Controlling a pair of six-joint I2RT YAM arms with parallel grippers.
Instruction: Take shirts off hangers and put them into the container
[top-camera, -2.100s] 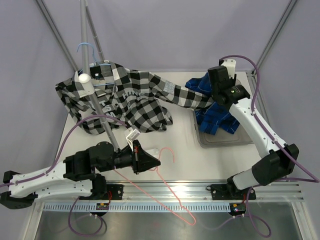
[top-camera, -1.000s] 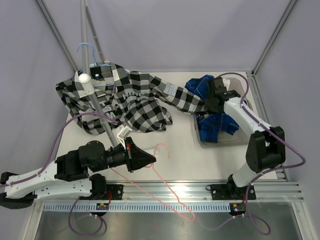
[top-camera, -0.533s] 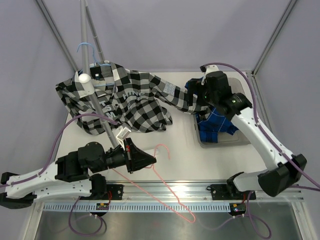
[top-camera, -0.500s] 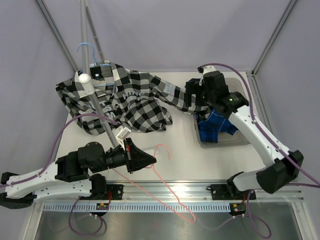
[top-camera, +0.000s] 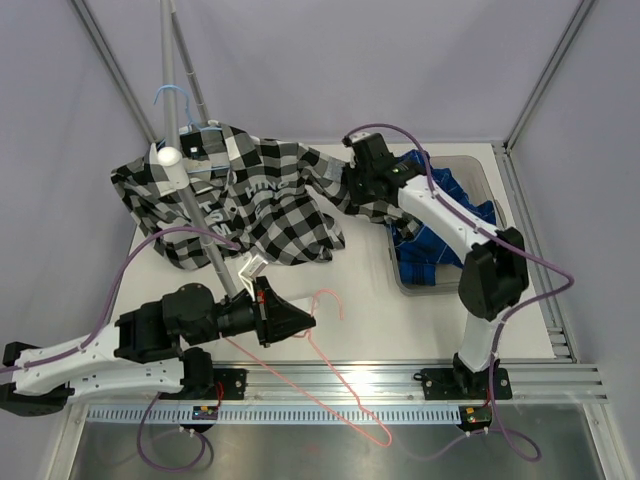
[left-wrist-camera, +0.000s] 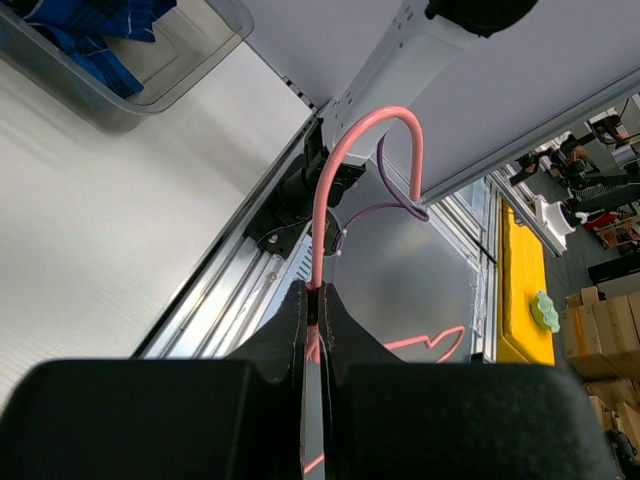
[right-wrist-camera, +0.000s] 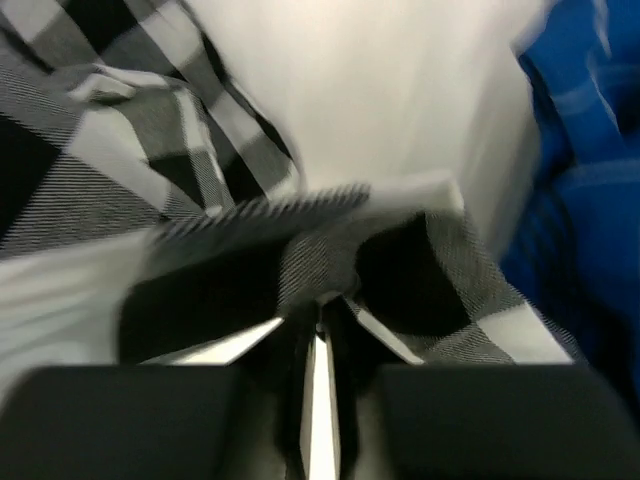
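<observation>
The black, white and grey checked shirt (top-camera: 260, 200) hangs crumpled on a light blue hanger (top-camera: 168, 96) at the back left, one sleeve stretched right. My right gripper (top-camera: 357, 186) is shut on that sleeve; in the right wrist view its tips (right-wrist-camera: 320, 322) pinch the checked cloth (right-wrist-camera: 120, 170). The blue plaid shirt (top-camera: 430, 238) lies heaped in the see-through container (top-camera: 440, 288) and shows at the frame's edge (right-wrist-camera: 590, 200). My left gripper (top-camera: 300, 322) is shut on the bare pink hanger (top-camera: 331, 296), whose hook (left-wrist-camera: 325, 190) rises from the closed tips (left-wrist-camera: 315, 295).
A grey rack pole (top-camera: 195, 215) slants across the left half of the table, over the checked shirt. The pink hanger's wire reaches past the table's front rail (top-camera: 400, 375). The container's corner (left-wrist-camera: 190, 70) shows in the left wrist view.
My right gripper closed at the container by the end of the checked shirt's sleeve, then swung left, staying shut. The left arm and pink hanger have barely moved.
</observation>
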